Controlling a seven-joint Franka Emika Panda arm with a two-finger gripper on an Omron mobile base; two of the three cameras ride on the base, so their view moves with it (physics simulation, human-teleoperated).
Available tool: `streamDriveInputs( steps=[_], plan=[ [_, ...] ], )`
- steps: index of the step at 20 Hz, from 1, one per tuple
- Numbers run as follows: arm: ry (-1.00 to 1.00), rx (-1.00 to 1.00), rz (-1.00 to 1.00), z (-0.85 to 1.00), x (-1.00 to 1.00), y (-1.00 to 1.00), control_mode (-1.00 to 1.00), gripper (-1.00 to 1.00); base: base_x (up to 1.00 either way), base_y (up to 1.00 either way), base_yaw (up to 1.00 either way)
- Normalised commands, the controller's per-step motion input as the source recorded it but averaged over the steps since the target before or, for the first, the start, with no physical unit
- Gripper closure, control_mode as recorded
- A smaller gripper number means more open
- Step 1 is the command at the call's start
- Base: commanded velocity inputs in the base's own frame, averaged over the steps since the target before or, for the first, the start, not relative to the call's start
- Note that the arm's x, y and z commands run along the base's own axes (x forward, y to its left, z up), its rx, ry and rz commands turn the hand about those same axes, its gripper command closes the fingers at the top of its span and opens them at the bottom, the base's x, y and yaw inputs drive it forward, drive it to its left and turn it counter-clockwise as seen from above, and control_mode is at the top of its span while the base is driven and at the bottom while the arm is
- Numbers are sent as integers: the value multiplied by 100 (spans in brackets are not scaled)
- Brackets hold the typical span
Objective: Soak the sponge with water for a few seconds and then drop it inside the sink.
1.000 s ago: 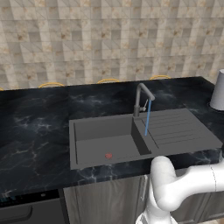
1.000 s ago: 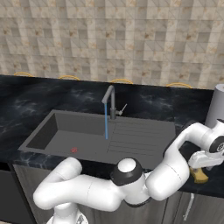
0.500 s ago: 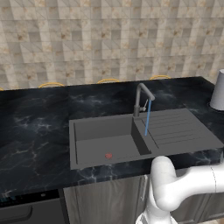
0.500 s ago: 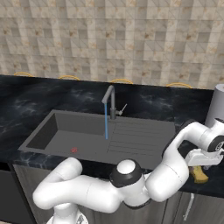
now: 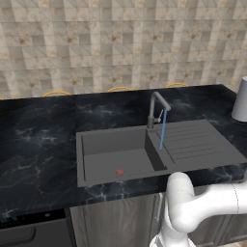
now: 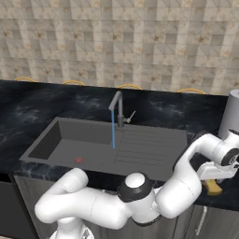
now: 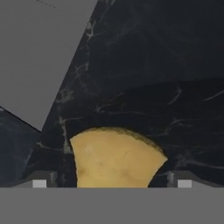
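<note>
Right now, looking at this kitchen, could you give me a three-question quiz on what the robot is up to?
1. True or false: the sponge already lies inside the sink.
2. What runs from the faucet? A) nothing B) water C) soap
3. Fill in: the hand hovers over the sponge with its fingers ____.

Key: 1 false, it sits on the countertop beside the sink. 2 B. 3 open, one on each side, not yet gripping.

a glossy, black marbled stone look is shown by the surface (image 5: 38, 140), a matt grey finish by the sink (image 5: 113, 164), brushed metal by the faucet (image 5: 155, 107), and a rough, porous yellow texture by the sponge (image 7: 116, 159).
</note>
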Motion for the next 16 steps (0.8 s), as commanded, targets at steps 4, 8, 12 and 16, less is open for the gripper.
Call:
streamDriveInputs(
  steps=[4, 8, 12, 16],
  plan=[
    [0, 0, 0, -14, 0, 0, -100, -100, 0, 0, 0],
    [0, 0, 0, -8, 0, 0, -100, -100, 0, 0, 0],
    [0, 0, 0, -21, -1, 0, -100, -100, 0, 0, 0],
    [0, -1, 0, -28, -2, 0, -100, -100, 0, 0, 0]
  ],
)
